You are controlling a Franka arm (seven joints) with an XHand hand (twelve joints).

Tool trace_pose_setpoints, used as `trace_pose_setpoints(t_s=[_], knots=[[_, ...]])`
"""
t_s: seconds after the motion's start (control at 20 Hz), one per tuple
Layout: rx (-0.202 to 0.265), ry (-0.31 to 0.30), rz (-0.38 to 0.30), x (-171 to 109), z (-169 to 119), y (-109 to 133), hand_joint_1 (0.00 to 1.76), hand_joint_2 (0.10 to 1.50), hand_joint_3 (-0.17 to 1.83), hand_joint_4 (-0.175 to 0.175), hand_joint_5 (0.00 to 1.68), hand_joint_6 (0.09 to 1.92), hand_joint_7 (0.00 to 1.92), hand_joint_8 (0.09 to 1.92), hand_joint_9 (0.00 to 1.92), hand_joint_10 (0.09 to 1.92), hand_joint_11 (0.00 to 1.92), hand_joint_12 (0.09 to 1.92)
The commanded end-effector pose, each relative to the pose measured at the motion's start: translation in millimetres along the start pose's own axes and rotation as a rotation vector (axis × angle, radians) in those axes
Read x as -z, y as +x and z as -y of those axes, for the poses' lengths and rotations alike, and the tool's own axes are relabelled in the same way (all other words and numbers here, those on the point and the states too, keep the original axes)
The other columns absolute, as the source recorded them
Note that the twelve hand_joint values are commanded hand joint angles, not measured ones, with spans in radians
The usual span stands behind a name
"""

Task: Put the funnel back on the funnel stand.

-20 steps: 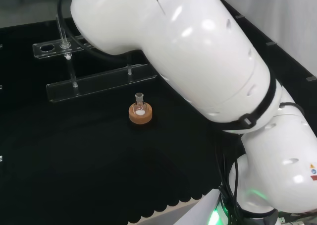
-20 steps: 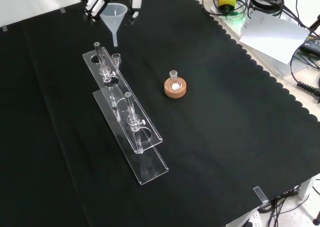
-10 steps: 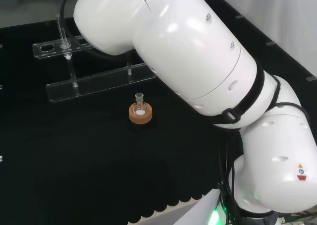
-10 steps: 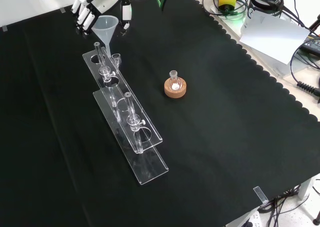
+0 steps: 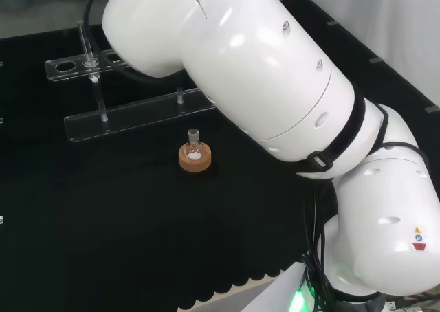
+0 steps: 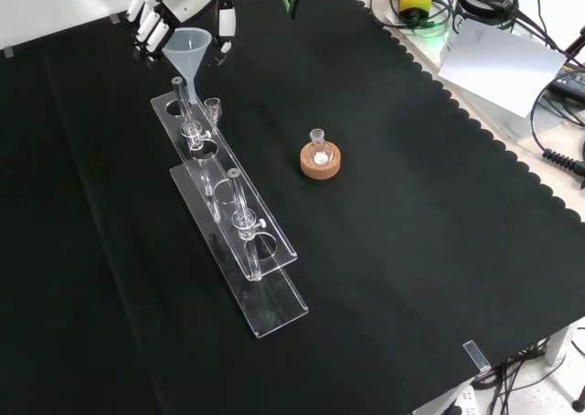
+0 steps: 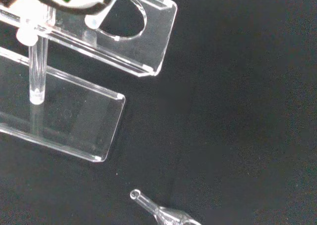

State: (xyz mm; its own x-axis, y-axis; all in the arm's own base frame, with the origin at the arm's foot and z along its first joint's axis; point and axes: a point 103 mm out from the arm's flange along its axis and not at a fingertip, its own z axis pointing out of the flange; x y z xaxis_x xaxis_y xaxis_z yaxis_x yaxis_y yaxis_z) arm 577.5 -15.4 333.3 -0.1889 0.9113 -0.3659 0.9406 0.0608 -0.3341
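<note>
Front view, left to right: the hand has its fingers and thumb curled round the clear conical funnel, whose narrow stem hangs below them, just above the far end of the funnel stand. The funnel is carried but not yet seated; lowering its stem through a round hole and letting go is judged to remain. The stand is two clear flat plates on thin posts; well apart from the fingers, a small round glass flask sits in a cork ring on matte black cloth.

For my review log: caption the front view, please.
Hand holds the funnel above the far end of the clear funnel stand.
</note>
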Motion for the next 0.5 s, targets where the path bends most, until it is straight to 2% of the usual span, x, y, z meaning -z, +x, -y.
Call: trace_pose_setpoints(t_s=[0.05, 0.5], knots=[[-0.002, -0.026, 0.002, 1.5, -4.2, -0.7, 0.86, 0.71, 0.67, -0.020, 0.62, 0.85, 0.45, 0.65, 0.80, 0.47, 0.52, 1.34], [-0.003, -0.014, 0.007, -2.0, -11.4, -2.6, 0.86, 0.71, 0.67, -0.020, 0.63, 0.85, 0.45, 0.65, 0.80, 0.48, 0.53, 1.34]])
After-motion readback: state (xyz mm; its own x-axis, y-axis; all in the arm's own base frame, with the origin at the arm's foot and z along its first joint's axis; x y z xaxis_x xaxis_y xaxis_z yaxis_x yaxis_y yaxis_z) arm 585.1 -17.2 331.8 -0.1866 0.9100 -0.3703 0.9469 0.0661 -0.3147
